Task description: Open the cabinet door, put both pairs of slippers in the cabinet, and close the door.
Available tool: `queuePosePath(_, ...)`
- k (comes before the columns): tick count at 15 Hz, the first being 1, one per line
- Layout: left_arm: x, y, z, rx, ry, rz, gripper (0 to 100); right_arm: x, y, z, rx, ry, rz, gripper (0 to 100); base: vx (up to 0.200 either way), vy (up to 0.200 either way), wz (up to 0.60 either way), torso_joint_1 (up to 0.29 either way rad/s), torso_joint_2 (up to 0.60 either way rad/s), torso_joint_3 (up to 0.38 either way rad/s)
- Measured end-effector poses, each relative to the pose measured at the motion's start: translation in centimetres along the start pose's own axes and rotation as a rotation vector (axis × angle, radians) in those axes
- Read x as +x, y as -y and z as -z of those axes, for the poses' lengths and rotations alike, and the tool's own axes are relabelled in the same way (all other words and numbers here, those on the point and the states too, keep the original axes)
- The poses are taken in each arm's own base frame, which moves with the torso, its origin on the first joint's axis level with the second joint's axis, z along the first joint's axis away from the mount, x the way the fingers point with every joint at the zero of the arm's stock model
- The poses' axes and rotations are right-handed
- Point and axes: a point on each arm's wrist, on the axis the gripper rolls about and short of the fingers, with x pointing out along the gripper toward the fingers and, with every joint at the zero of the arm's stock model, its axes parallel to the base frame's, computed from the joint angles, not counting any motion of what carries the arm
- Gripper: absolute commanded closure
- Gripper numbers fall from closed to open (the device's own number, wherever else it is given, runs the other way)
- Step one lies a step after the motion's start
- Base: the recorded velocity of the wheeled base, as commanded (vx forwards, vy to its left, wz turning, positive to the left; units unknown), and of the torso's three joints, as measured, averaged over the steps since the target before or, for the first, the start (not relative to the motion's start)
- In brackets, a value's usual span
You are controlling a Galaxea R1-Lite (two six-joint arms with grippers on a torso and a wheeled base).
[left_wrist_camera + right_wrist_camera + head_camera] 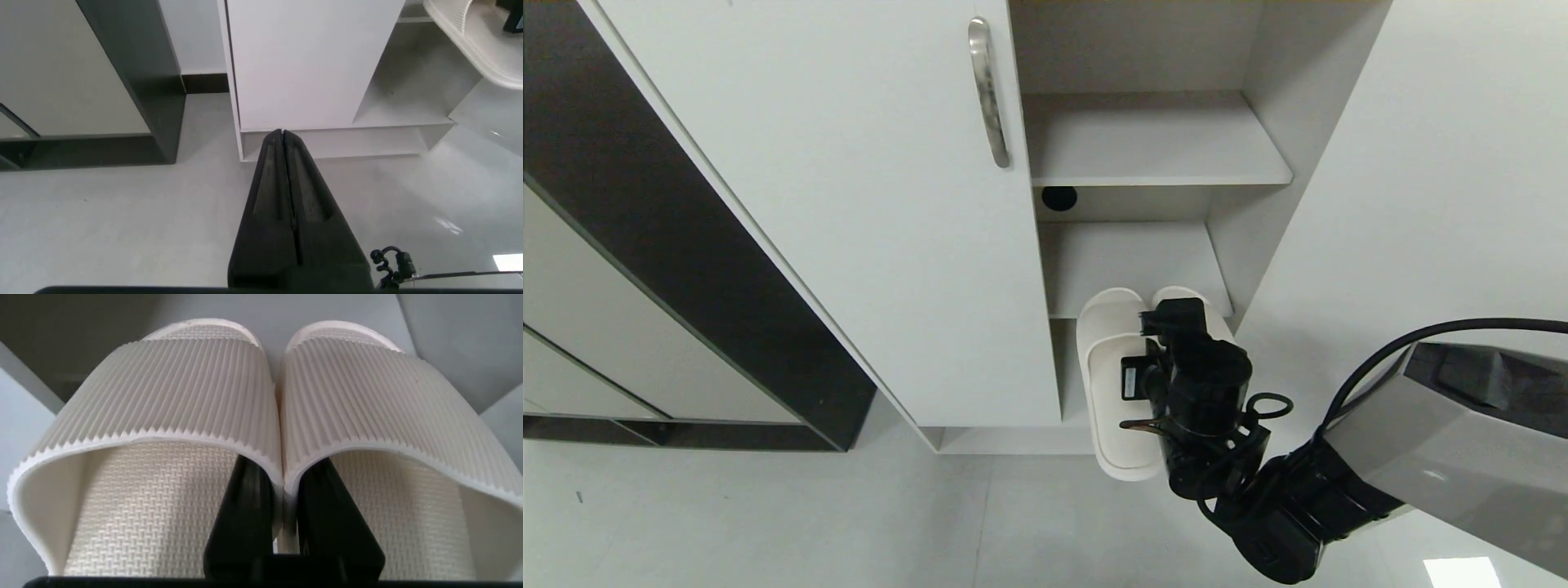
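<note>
A pair of white ribbed slippers (1107, 359) hangs side by side in front of the open cabinet, toes pointing toward its lower shelf (1127, 261). My right gripper (1176, 314) is shut on the pair. In the right wrist view, one finger (245, 514) goes under each strap and pinches the slippers' (188, 384) inner walls together at the gripper (282, 514). My left gripper (282, 139) is shut with nothing in it, low over the floor facing the cabinet's base. One slipper (482, 41) appears at that view's corner.
The cabinet's left door (849, 204) is closed and carries a metal handle (988, 90). The right door (1421, 163) is swung open beside my right arm. An upper shelf (1152, 139) is bare. A dark panel (645, 212) stands to the left, and light floor tiles (768, 523) lie below.
</note>
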Motion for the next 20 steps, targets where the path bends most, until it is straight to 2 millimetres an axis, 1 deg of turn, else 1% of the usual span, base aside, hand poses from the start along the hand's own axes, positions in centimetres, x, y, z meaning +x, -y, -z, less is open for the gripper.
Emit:
queuePosePath(5,0.0,0.0,0.0,0.000,0.000,0.000,100,0.4,0.3,0.5,-0.009,-0.008,0.011,100,0.200,0.000,0.00,0.001,0.00,-0.001)
queuePosePath(11,0.0,0.0,0.0,0.000,0.000,0.001,100,1.3,0.6,1.2,0.014,0.015,0.022,100,0.000,0.000,0.00,0.000,0.00,0.000)
queuePosePath(13,0.0,0.0,0.0,0.000,0.000,0.001,100,1.9,0.8,1.5,0.013,0.019,0.036,100,0.000,0.000,0.00,0.000,0.00,0.000)
queuePosePath(17,0.0,0.0,0.0,0.000,0.000,0.000,100,3.7,0.6,0.9,0.012,0.039,0.049,100,0.000,0.000,0.00,0.000,0.00,0.000)
queuePosePath(19,0.0,0.0,0.0,0.000,0.000,0.000,100,5.2,0.2,0.3,0.029,0.063,0.049,100,0.000,0.000,0.00,0.000,0.00,0.000)
queuePosePath(20,0.0,0.0,0.0,-0.001,0.000,0.000,100,5.9,0.1,0.3,0.026,0.061,0.052,100,0.000,0.000,0.00,0.000,0.00,0.000)
